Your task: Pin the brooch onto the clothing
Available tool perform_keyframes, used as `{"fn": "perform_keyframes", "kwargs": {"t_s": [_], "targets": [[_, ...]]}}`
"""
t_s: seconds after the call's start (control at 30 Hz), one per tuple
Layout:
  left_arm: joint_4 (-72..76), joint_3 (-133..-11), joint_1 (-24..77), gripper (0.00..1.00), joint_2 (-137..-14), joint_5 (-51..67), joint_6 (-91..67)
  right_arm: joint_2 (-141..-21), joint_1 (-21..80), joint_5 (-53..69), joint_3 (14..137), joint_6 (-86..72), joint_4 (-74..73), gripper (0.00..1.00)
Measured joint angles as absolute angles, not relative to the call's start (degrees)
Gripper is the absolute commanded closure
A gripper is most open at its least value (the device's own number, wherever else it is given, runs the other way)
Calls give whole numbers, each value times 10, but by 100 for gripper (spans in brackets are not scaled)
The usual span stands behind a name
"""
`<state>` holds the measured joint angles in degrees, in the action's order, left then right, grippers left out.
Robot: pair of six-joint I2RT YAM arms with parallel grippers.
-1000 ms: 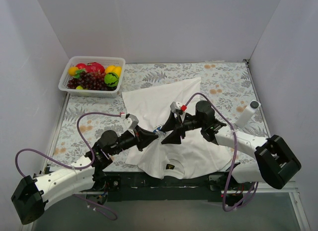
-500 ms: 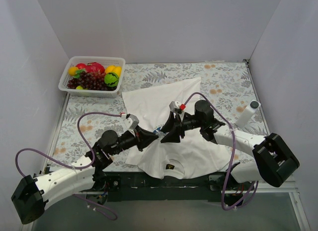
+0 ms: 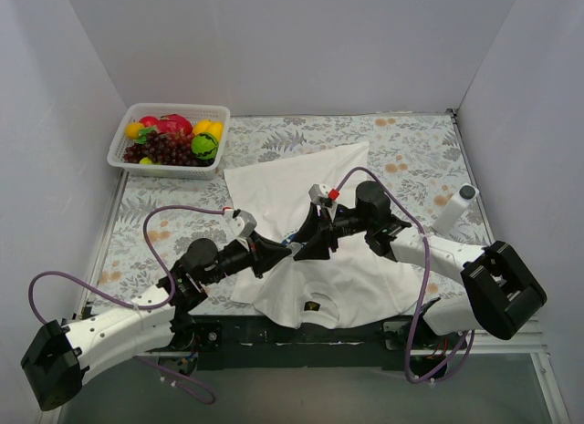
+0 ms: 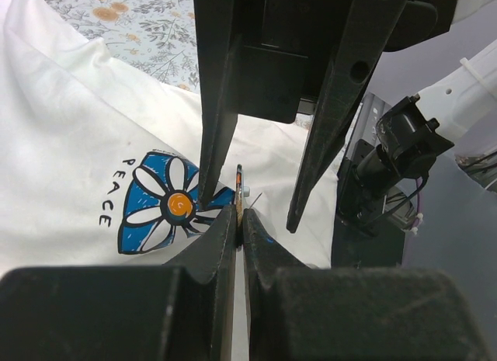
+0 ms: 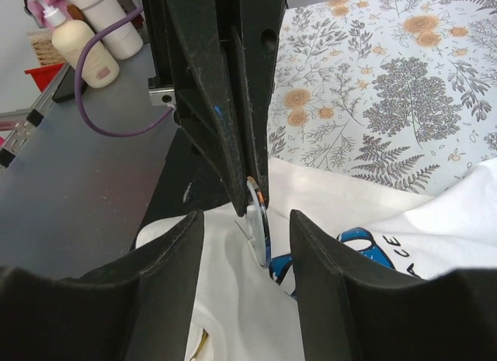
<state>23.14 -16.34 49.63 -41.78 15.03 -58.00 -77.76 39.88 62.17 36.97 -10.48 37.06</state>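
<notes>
**Top external view.** The large white short-sleeved T-shirt [image 3: 347, 278] lay on the floral-patterned table cover [image 3: 420, 146], from the centre toward 6 o'clock. The left gripper [image 3: 288, 249] and the right gripper [image 3: 302, 247] met tip to tip over its chest area. A white plastic basket [image 3: 121, 141] of toy fruit stood at 10 o'clock. A white cylindrical bottle [image 3: 454, 208] stood at 3 o'clock.

**Left wrist view.** The left gripper was clamped narrowly on the thin round brooch [image 4: 239, 186], which was seen edge-on above the shirt. The blue-and-white flower emblem [image 4: 167, 210] lay just beside the brooch at its 9 o'clock. The right gripper's fingers [image 4: 217, 105] entered from 12 o'clock, spread wide, one on each side of the brooch.

**Right wrist view.** The right gripper's own fingers stood wide apart at 6 o'clock, with the brooch in the gap and clear of both. The left gripper's fingers reached down from 12 o'clock, pressed together on the brooch's upper edge. A cream pump bottle [image 5: 78, 54] stood at 11 o'clock, beyond the table.
</notes>
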Motion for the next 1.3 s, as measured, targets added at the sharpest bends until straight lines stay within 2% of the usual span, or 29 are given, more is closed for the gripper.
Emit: {"fn": "perform_keyframes", "kwargs": {"t_s": [0.13, 0.57, 0.97, 1.3], "targets": [[231, -163, 496, 100, -413, 149, -578, -777, 399, 626, 371, -84, 351, 42], [231, -163, 496, 100, -413, 151, -578, -776, 399, 632, 405, -39, 273, 53], [231, -163, 496, 100, -414, 151, -578, -775, 398, 631, 430, 22, 179, 52], [231, -163, 496, 100, -414, 156, -578, -773, 390, 630, 432, 33, 159, 60]]}}
